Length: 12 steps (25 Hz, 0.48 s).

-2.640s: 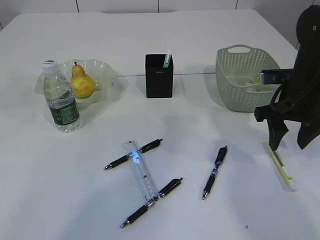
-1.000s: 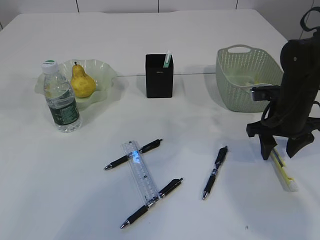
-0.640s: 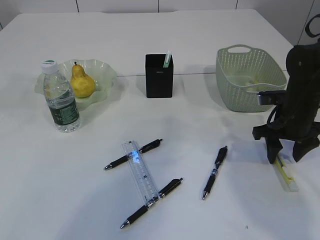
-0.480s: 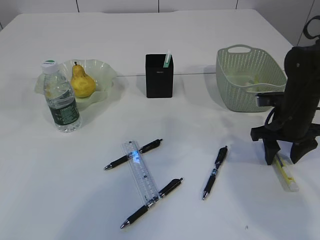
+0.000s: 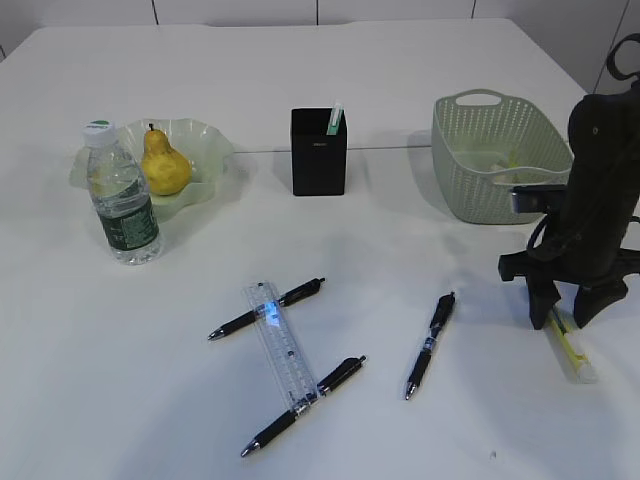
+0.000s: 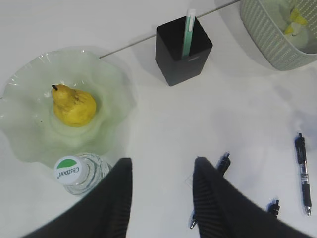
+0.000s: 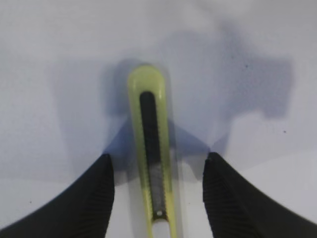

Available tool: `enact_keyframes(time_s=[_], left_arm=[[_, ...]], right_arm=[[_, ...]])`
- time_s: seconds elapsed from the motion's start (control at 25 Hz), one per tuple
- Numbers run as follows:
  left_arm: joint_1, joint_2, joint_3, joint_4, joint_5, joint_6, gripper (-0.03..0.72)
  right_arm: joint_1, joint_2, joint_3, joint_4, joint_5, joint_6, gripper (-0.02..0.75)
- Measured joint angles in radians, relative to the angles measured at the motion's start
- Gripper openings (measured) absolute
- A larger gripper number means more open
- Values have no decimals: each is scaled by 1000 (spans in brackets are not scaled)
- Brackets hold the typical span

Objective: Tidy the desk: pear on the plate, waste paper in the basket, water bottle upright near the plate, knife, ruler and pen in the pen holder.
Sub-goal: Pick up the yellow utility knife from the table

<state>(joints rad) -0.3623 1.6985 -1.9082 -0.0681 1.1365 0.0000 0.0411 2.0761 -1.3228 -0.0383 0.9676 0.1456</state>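
Note:
A yellow utility knife (image 5: pixel 572 352) lies flat at the table's right. My right gripper (image 5: pixel 561 318) stands open astride it, one finger on each side with a gap to the knife (image 7: pixel 148 114). The pear (image 5: pixel 165 165) sits in the green plate (image 5: pixel 205 140), and the water bottle (image 5: pixel 122 200) stands upright beside it. The clear ruler (image 5: pixel 282 345) lies across two black pens (image 5: pixel 267 309); a third pen (image 5: pixel 430 345) lies to its right. The black pen holder (image 5: pixel 319 160) holds one green-white pen. My left gripper (image 6: pixel 162 166) hangs open and empty, high over the table.
The green basket (image 5: pixel 470 170) stands at the back right, just behind my right arm, with yellow and white waste paper (image 6: pixel 297 17) inside. Bare white table lies between the pens and the pen holder.
My right gripper has come down and shifted slightly left, so its fingers now straddle the knife. The knife and the other objects have not moved.

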Motion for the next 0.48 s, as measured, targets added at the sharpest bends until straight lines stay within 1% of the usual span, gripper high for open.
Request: enact_keyframes(time_s=[0.04,0.2,0.24,0.32,0.48], left_arm=[[0,0,0,2,0,0,286],[0,0,0,2,0,0,286],[0,0,0,2,0,0,286],[0,0,0,2,2,0,286],[0,0,0,2,14,0,286]], right_arm=[[0,0,0,0,-2,0,407],[0,0,0,0,-6,-14,193],[0,0,0,0,-8,-16,153],[0,0,0,0,-7,-18,132],[0,0,0,0,0,-19,127]])
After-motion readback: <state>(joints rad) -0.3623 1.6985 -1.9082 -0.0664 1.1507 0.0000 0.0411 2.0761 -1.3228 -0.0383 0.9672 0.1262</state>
